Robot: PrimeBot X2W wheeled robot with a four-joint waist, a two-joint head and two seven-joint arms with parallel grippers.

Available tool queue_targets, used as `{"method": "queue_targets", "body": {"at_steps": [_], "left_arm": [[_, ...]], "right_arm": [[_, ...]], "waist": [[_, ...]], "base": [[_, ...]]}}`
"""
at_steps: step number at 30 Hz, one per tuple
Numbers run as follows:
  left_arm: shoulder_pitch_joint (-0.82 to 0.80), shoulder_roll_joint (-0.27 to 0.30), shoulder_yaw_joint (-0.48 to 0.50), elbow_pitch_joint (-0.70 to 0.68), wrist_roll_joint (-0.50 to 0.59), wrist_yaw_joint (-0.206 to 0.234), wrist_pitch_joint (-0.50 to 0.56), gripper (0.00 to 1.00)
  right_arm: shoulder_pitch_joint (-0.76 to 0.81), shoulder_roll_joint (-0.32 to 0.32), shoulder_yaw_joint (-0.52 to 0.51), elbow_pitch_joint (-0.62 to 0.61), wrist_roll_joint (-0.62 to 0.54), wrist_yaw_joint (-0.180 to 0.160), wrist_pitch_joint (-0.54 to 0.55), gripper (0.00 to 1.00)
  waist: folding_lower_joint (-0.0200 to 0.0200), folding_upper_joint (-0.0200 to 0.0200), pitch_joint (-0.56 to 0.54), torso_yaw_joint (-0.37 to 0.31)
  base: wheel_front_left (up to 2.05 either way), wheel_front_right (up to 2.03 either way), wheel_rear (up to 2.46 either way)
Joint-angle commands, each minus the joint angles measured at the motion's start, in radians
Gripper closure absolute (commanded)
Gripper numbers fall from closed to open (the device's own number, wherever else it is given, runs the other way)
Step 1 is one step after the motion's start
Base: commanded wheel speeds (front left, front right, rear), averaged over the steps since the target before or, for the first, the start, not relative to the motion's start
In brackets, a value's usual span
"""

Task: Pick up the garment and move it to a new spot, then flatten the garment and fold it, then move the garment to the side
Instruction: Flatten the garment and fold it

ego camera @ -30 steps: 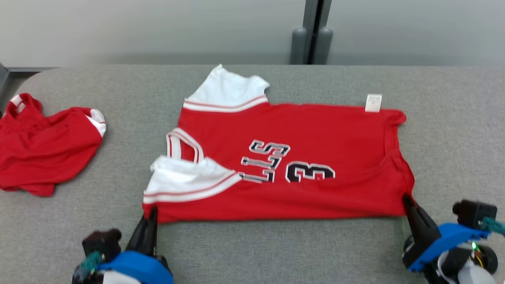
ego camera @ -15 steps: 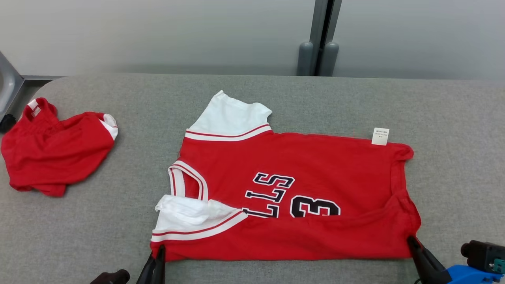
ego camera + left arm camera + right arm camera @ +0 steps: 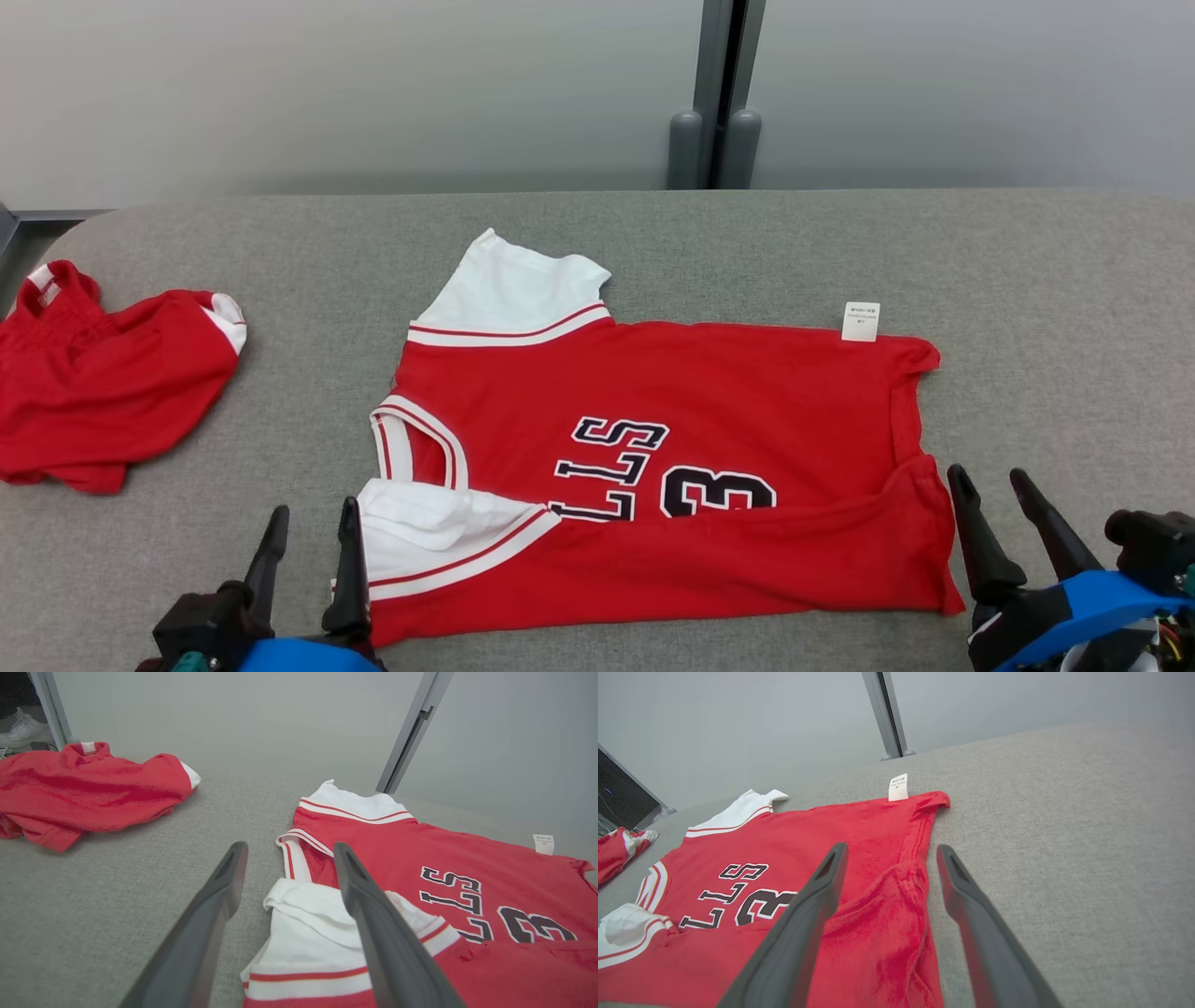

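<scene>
Left wrist view alone shows a white shoe (image 3: 22, 728) beyond the desk (image 3: 1074, 308). Count: one garment (image 3: 653, 392), one crumpled red cloth (image 3: 103, 392), one white label (image 3: 860, 320). The garment lies flat mid-desk, its near edge folded over the lettering. Left hand (image 3: 314, 509) and right hand (image 3: 986, 474) are both released, fingers spread at the garment's near corners, grasping nothing. Grey fabric desk, grey wall (image 3: 373, 93) behind.

Bare lab-like room, grey fabric-covered table (image 3: 1074, 327), plain grey partition wall (image 3: 327, 93), metal post (image 3: 719, 84)
</scene>
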Motion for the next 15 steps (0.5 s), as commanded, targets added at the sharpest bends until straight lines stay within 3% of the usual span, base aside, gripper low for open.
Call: {"method": "queue_targets", "body": {"at_steps": [1,15], "left_arm": [[-0.027,0.006,0.015,-0.010,0.012,0.005,-0.005,0.00],[-0.096,-0.012,0.144,-0.043,0.127,-0.018,-0.009,0.00]], "right_arm": [[-0.022,0.003,0.004,-0.005,-0.006,0.001,-0.019,0.00],[-0.108,0.028,0.021,0.026,-0.056,0.001,-0.145,0.00]], "waist": [[0.0000,0.0000,-0.005,-0.004],[0.0000,0.0000,-0.046,-0.019]], "base": [[0.00,0.00,0.00],[0.00,0.00,0.00]]}}
